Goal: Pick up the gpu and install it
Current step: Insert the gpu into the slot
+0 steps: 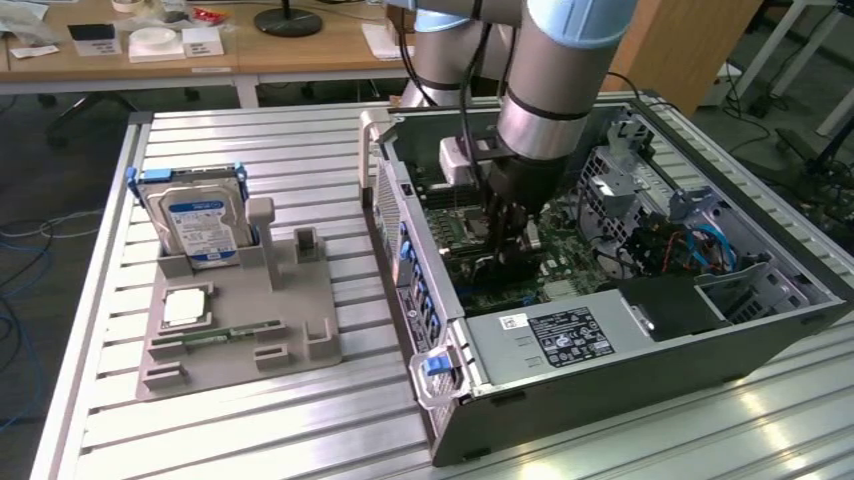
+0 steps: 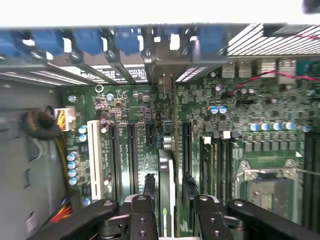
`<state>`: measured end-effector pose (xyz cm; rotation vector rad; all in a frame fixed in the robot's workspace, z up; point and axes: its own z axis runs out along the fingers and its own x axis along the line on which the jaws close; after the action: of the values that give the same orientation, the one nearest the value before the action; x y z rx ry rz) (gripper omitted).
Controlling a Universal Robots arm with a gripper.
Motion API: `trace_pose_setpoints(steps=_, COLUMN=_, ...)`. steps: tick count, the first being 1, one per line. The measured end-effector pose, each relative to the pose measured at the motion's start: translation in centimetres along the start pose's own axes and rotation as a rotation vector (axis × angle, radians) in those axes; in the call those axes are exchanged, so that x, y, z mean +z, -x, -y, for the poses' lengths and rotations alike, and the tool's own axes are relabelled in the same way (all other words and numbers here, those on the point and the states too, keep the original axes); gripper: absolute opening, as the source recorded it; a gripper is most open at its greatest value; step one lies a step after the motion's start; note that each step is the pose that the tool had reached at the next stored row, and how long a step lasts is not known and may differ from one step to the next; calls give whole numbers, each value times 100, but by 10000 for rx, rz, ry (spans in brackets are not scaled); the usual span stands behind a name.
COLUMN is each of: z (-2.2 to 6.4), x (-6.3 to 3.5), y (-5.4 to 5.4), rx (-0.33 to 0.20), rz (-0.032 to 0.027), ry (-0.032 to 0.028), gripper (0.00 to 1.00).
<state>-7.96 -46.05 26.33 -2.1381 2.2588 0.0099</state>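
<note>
Here the gpu (image 2: 166, 185) stands edge-on between the gripper (image 2: 172, 212) fingers.

You saw the gripper (image 2: 167, 212) part open around the gpu (image 2: 166, 175), which stood edge-on above the motherboard (image 2: 260, 125), between black expansion slots (image 2: 132, 150).

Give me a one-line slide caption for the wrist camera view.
Gripper part open around the gpu edge-on above the motherboard and its expansion slots inside the open computer case.
</note>
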Motion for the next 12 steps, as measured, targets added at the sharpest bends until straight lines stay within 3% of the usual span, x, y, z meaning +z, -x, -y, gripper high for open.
trace_pose_setpoints(steps=4, z=3, x=-181, y=5, rx=0, rz=0, ry=0, gripper=35)
trace_pose_setpoints(steps=7, z=3, x=-188, y=5, rx=-1, rz=-1, ry=-2, gripper=34)
trace_pose_setpoints(steps=12, z=3, x=-189, y=5, rx=0, rz=-3, ry=0, gripper=16)
